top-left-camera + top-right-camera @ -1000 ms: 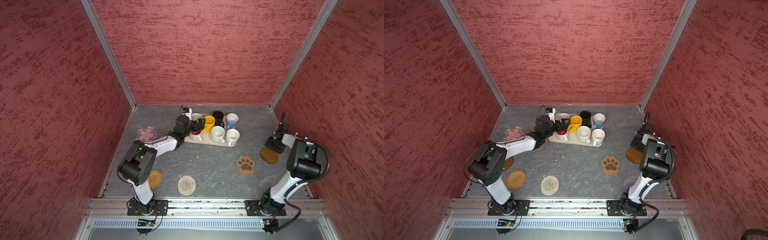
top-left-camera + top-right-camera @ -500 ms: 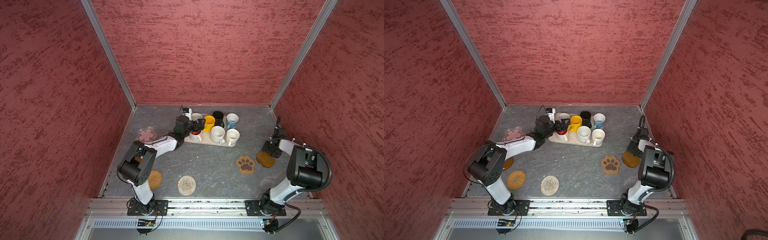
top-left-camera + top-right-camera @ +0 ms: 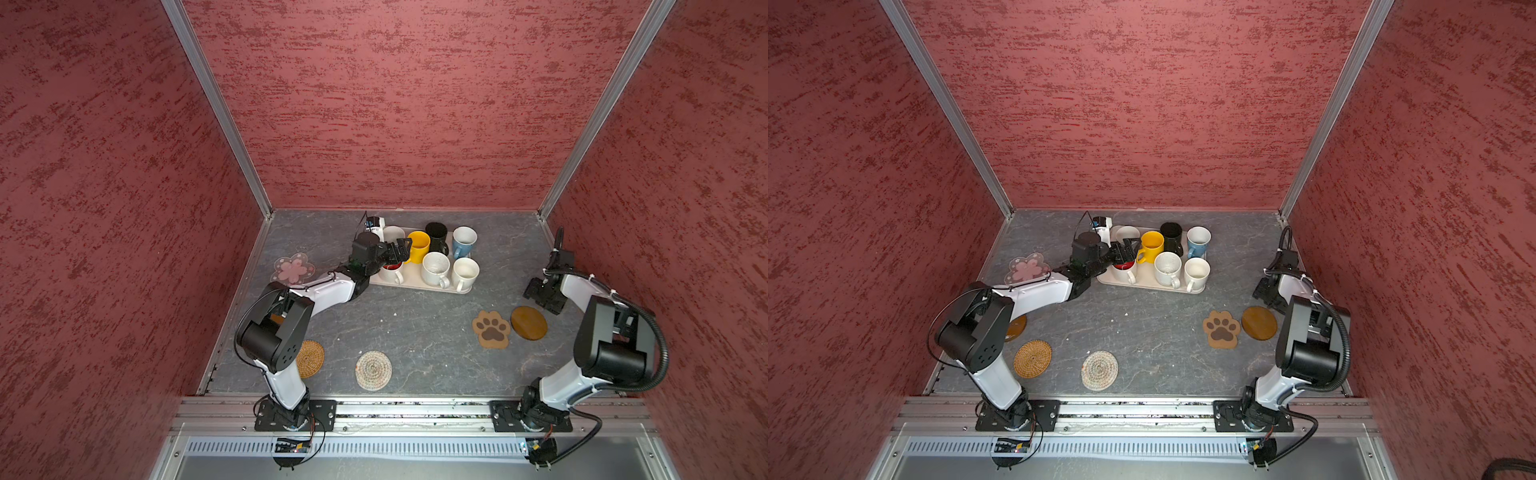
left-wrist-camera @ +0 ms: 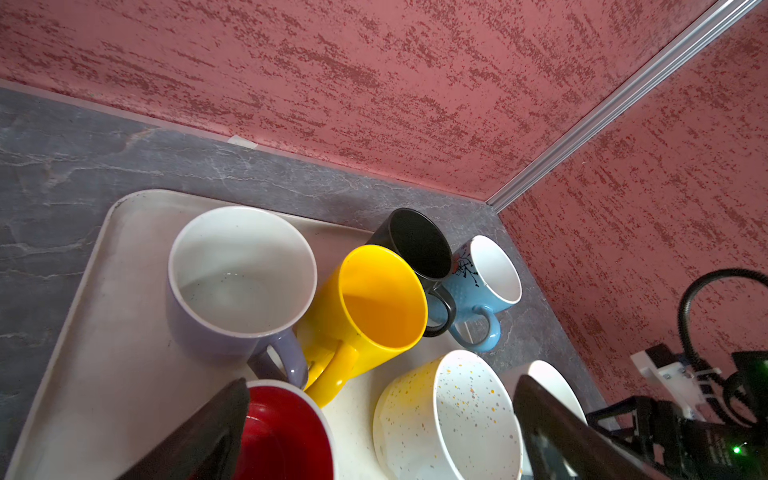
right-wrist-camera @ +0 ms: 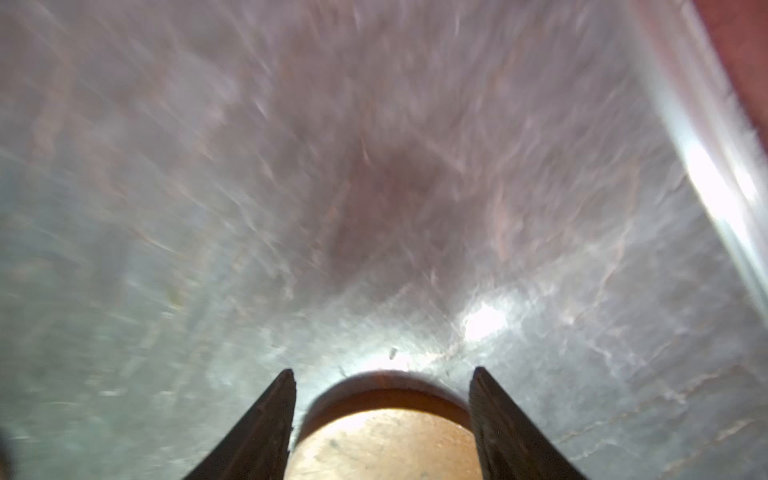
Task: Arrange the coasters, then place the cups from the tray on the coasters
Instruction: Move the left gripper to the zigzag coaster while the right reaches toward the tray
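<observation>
The grey stone-look table [image 3: 407, 332] carries the pale tray [image 3: 415, 285] towards its back, and everything else sits around that tray. The left gripper [image 3: 395, 251] hangs over the tray's near-left corner, its claw spread wide either side of the red-lined white mug [image 3: 390, 271] and gripping nothing. I'd guess the spread is meant to take the mug's body. The right gripper [image 5: 381, 370], well off the tray's right end, has its claw partly apart over a wooden disc coaster [image 3: 528, 323] that lies flat on the table, not lifted. All seven mugs stand packed on the tray, the yellow mug [image 3: 417, 246] just behind the red-lined one. The paw coaster [image 3: 491, 329] lies beside the disc, the pink flower coaster [image 3: 293, 268] off the tray's left end, and the beige woven round [image 3: 373, 370] and orange-tan woven round [image 3: 311, 358] well in front. They look spaced so each can take a mug.
</observation>
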{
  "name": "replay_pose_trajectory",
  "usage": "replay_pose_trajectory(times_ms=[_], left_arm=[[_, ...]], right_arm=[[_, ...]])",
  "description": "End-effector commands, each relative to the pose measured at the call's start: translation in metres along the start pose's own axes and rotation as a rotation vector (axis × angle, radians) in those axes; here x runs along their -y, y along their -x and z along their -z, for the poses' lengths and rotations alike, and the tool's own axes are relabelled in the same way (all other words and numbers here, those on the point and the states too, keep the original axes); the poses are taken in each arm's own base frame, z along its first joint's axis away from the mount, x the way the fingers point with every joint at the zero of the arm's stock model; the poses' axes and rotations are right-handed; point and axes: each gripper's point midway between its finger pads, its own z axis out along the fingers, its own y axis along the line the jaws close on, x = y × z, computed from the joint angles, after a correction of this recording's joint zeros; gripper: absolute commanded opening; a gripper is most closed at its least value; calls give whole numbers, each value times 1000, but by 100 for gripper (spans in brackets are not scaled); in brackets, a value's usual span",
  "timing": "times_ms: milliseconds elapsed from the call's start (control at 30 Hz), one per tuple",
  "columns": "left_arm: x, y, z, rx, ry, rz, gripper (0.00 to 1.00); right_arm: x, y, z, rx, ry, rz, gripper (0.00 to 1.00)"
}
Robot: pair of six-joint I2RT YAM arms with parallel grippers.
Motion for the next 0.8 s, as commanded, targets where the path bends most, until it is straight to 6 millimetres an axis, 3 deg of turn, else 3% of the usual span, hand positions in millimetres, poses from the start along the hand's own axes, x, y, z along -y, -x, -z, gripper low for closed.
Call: replay_pose_trajectory(times_ms=[0, 167, 267, 367, 533, 767], left_arm=[[15, 12, 8, 21, 1, -54, 100], [25, 21, 21, 16, 46, -133, 100], [25, 18, 34, -25, 85, -140, 100], [28, 10, 48, -71, 110, -137, 100], [28, -21, 77, -176, 198, -132, 100], [2, -67, 126, -326, 417, -154, 100]], right_arm=[[-32, 33, 40, 133, 96, 17, 68], [-89, 52, 91, 311, 203, 142, 69], [-132, 48, 117, 399, 310, 227, 70], [-163, 44, 141, 477, 431, 241, 70], [-199, 30, 172, 579, 601, 271, 69], [-234, 2, 185, 604, 788, 289, 68]])
